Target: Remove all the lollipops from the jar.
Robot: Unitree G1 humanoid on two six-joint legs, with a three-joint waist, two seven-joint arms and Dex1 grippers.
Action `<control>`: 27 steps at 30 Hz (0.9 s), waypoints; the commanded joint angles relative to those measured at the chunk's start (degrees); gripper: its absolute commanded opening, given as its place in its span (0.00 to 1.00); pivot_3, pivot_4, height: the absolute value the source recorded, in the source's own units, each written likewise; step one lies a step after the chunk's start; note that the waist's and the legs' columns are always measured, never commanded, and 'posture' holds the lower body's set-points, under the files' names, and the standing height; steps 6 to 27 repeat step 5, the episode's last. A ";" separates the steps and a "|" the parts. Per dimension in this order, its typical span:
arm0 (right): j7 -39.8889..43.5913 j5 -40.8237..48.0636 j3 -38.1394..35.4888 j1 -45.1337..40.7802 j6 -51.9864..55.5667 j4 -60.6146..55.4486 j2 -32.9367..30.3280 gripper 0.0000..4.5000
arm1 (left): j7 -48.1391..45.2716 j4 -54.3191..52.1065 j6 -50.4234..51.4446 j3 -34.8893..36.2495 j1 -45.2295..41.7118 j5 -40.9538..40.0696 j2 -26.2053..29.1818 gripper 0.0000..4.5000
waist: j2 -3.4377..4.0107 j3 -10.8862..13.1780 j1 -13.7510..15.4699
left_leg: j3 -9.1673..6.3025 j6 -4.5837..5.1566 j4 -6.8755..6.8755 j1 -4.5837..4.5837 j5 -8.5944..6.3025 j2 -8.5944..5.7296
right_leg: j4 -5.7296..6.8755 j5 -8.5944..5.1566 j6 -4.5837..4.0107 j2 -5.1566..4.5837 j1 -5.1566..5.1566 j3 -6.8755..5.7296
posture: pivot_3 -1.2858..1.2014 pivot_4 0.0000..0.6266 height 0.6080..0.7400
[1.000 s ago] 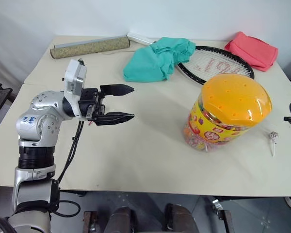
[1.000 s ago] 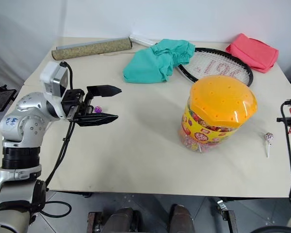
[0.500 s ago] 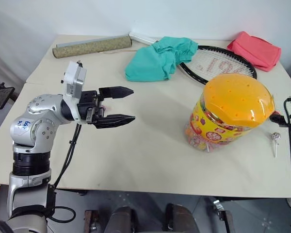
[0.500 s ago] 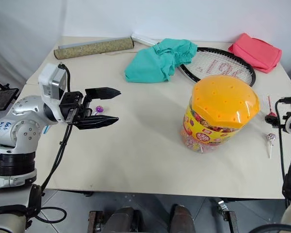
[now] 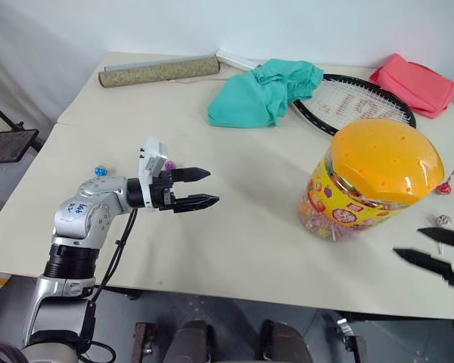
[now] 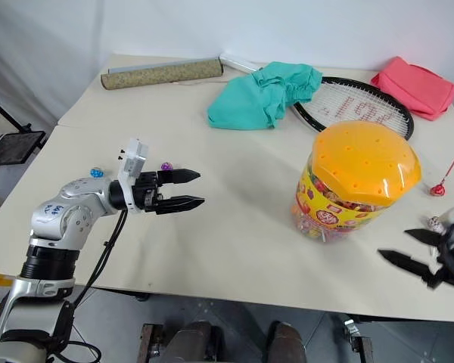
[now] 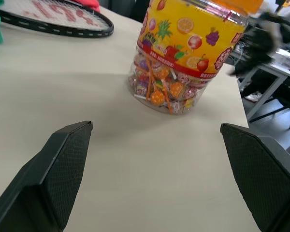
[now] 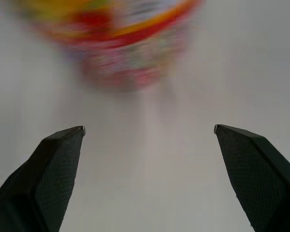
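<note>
A large clear plastic jar [image 5: 374,181] with an orange domed lid dotted with small holes and a yellow fruit-printed label stands upright toward the right side of a pale beige table [image 5: 234,249], lid on, with wrapped candies packed against its lower wall. Four lollipops lie out on the tabletop: a red one with a red stick [image 5: 446,186] and a silvery-pink one [image 5: 442,221] just right of the jar, a purple one [image 5: 169,164] and a blue one [image 5: 100,171] well apart from it on the left side.

The robot's left gripper [image 5: 199,188] hangs above the table left of centre, pointing level toward the jar, its two black fingers spread and empty, the purple lollipop just behind it. The right gripper [image 5: 431,250] sits at the table's near right corner, fingers likewise spread with nothing between them, near the silvery-pink lollipop but apart from it.

Along the far edge lie a rolled speckled olive mat [image 5: 160,70], a crumpled teal cloth [image 5: 263,92], a black-framed tennis racket [image 5: 356,102] partly under the cloth, and a folded pink-red cloth [image 5: 412,84].
</note>
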 commanded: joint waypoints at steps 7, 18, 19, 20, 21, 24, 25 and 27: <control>-5.52 0.72 3.56 0.54 -9.37 -5.41 8.12 1.00 | -5.08 -0.47 -7.28 0.97 2.21 0.32 -0.17 1.00 | -0.02 0.00 -0.47 | 0.00 0.00 -0.03 0.10 0.00 0.02 | 0.08 0.00 0.00 0.01 -0.06 0.14 | 0.52 0.24 1.00; -5.52 0.72 3.56 0.54 -9.37 -5.41 8.12 1.00 | -5.08 -0.47 -7.28 0.97 2.21 0.32 -0.17 1.00 | -0.02 0.00 -0.47 | 0.00 0.00 -0.03 0.10 0.00 0.02 | 0.08 0.00 0.00 0.01 -0.06 0.14 | 0.52 0.24 1.00; -5.52 0.72 3.56 0.54 -9.37 -5.41 8.12 1.00 | -5.08 -0.47 -7.28 0.97 2.21 0.32 -0.17 1.00 | -0.02 0.00 -0.47 | 0.00 0.00 -0.03 0.10 0.00 0.02 | 0.08 0.00 0.00 0.01 -0.06 0.14 | 0.52 0.24 1.00; -5.52 0.72 3.56 0.54 -9.37 -5.41 8.12 1.00 | -5.08 -0.47 -7.28 0.97 2.21 0.32 -0.17 1.00 | -0.02 0.00 -0.47 | 0.00 0.00 -0.03 0.10 0.00 0.02 | 0.08 0.00 0.00 0.01 -0.06 0.14 | 0.52 0.24 1.00; -5.52 0.72 3.56 0.54 -9.37 -5.41 8.12 1.00 | -5.08 -0.47 -7.28 0.97 2.21 0.32 -0.17 1.00 | -0.02 0.00 -0.47 | 0.00 0.00 -0.03 0.10 0.00 0.02 | 0.08 0.00 0.00 0.01 -0.06 0.14 | 0.52 0.24 1.00; -5.52 0.72 3.56 0.54 -9.37 -5.41 8.12 1.00 | -5.08 -0.47 -7.28 0.97 2.21 0.32 -0.17 1.00 | -0.02 0.00 -0.47 | 0.00 0.00 -0.03 0.10 0.00 0.02 | 0.08 0.00 0.00 0.01 -0.06 0.14 | 0.52 0.24 1.00; -5.52 0.72 3.56 0.54 -9.37 -5.41 8.12 1.00 | -5.08 -0.47 -7.28 0.97 2.21 0.32 -0.17 1.00 | -0.02 0.00 -0.47 | 0.00 0.00 -0.03 0.10 0.00 0.02 | 0.08 0.00 0.00 0.01 -0.06 0.14 | 0.52 0.24 1.00; -5.52 0.72 3.56 0.54 -9.37 -5.41 8.12 1.00 | -5.08 -0.47 -7.28 0.97 2.21 0.32 -0.17 1.00 | -0.02 0.00 -0.47 | 0.00 0.00 -0.03 0.10 0.00 0.02 | 0.08 0.00 0.00 0.01 -0.06 0.14 | 0.52 0.24 1.00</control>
